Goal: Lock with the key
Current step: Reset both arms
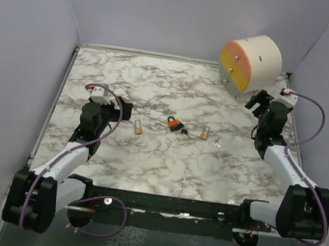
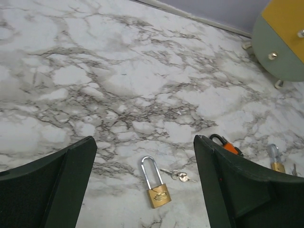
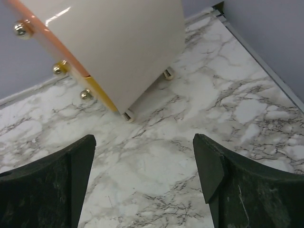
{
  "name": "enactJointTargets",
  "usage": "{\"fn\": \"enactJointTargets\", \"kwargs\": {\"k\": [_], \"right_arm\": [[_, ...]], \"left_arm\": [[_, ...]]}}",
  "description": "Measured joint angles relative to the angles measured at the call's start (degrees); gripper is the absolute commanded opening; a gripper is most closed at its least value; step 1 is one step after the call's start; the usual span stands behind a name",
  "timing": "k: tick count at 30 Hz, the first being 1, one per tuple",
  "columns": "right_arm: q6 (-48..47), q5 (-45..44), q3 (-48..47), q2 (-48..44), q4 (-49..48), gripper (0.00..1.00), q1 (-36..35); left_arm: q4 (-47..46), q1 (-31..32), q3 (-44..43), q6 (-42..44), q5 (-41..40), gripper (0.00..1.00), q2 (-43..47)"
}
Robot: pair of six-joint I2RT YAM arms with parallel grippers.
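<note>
A brass padlock (image 2: 156, 187) with a long shackle lies flat on the marble table (image 2: 118, 80), and a small set of keys (image 2: 178, 175) lies just to its right. My left gripper (image 2: 145, 145) hovers open above and around them, touching nothing. In the top view this padlock (image 1: 139, 128) sits just right of the left gripper (image 1: 120, 107). An orange padlock (image 1: 175, 124) and a second brass padlock (image 1: 204, 133) lie mid-table, with a small silver key (image 1: 217, 142) beside them. My right gripper (image 1: 257, 101) is open and empty at the far right, over bare marble (image 3: 152, 161).
A cream cylindrical drum (image 1: 252, 65) with an orange, yellow and green face stands on small feet at the back right, close in front of the right gripper (image 3: 145, 164). The drum (image 3: 109, 42) fills the upper right wrist view. Purple walls enclose the table.
</note>
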State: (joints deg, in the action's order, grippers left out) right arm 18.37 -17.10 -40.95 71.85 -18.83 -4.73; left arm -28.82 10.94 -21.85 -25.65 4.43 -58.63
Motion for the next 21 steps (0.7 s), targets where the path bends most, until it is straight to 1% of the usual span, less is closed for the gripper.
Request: {"fn": "enactJointTargets", "kwargs": {"k": [1,2,3,5,7,9,10,12,15,18,21], "right_arm": [[0.66,0.46,0.44,-0.02,0.00,0.85,1.51],[1.18,0.87,0.66,0.04,0.00,0.86,2.51],[1.62,1.38,0.81,0.11,0.04,0.86,3.67],[2.56,3.08,0.85,0.28,-0.11,0.88,6.47],[3.69,4.94,0.85,0.76,-0.35,0.88,10.69],[5.03,6.75,0.85,1.73,-0.59,0.89,15.47],[5.86,7.82,0.85,1.81,-0.70,0.89,16.04],[6.99,8.92,0.85,3.37,-0.85,0.89,20.50],[9.09,12.17,0.85,5.97,-2.10,0.89,24.96],[10.64,13.86,1.40,7.96,-3.06,0.89,27.39],[11.39,15.06,3.63,8.00,-4.92,0.89,27.63]], "left_arm": [[0.48,-0.85,0.00,0.09,-0.66,0.88,-0.07],[0.85,-2.08,0.00,0.24,-1.29,0.92,-0.24],[1.03,-3.37,-0.04,0.28,-1.75,0.98,-0.52],[1.22,-7.48,-0.15,0.22,-2.38,0.99,-1.62],[1.25,-12.55,-0.17,-0.57,-2.40,0.99,-2.84],[1.20,-16.44,-0.17,-0.79,-2.95,0.99,-3.69],[1.20,-17.42,-0.17,-0.74,-3.19,0.99,-3.96],[1.22,-18.18,-0.28,-0.17,-4.07,0.99,-4.39],[1.53,-18.49,-1.20,1.03,-5.38,0.99,-5.46],[1.53,-18.51,-2.14,2.08,-6.47,0.99,-6.84],[1.60,-18.51,-2.16,2.47,-7.04,0.99,-7.87]]}}
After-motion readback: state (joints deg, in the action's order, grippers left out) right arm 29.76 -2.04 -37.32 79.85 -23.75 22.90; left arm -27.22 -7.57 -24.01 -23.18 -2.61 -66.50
